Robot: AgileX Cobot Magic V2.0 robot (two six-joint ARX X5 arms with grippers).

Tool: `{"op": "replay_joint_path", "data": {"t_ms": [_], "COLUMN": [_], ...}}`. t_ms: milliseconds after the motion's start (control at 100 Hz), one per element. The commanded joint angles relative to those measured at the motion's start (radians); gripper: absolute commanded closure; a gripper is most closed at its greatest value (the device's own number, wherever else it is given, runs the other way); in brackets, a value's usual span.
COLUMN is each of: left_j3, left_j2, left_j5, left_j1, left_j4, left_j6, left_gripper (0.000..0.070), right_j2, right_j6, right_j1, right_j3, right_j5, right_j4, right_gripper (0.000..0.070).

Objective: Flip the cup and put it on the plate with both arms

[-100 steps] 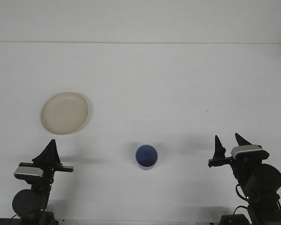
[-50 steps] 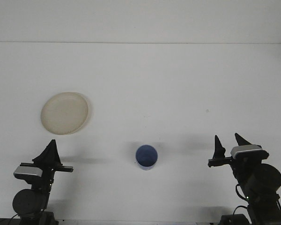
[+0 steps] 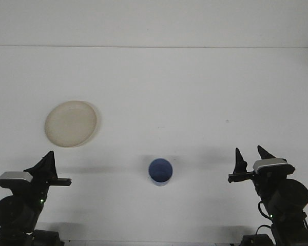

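Front view: a blue cup [image 3: 160,171] stands on the white tabletop [image 3: 185,92] near the middle of the front edge, its round face toward the camera. A cream plate [image 3: 71,123] lies toward the left edge, well apart from the cup. The right gripper [image 3: 250,157] hovers at the front right corner, its fingers parted and holding nothing. The left gripper [image 3: 45,165] sits at the front left corner; it is closed.

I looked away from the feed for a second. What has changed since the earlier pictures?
Only the left gripper moved: its arm shifted left and rose a little. Nothing was grasped or released. The right gripper, blue cup and plate stayed put.
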Motion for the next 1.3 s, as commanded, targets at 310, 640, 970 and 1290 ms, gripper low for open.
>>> {"op": "replay_joint_path", "data": {"t_ms": [310,640,970,1290], "left_j3": [0.424,0.475,0.475,0.478], "left_j2": [0.406,0.54,0.508,0.51], "left_j5": [0.055,0.055,0.055,0.078], "left_j1": [-0.002,-0.002,-0.002,-0.002], "left_j4": [-0.497,-0.613,-0.599,-0.626], "left_j6": [-0.007,-0.005,-0.005,-0.003], "left_gripper": [0.0689,0.0689,0.0523,0.0227], "right_j2": [0.002,0.002,0.002,0.002], "right_j6": [-0.001,-0.001,0.0,0.003], "right_j1": [0.001,0.001,0.001,0.001], "right_j3": [0.008,0.008,0.008,0.008], "right_j5": [-0.001,-0.001,-0.001,-0.001], "right_j4": [0.008,0.008,0.009,0.009], "right_gripper": [0.0233,0.0233,0.0233,0.0233]}}
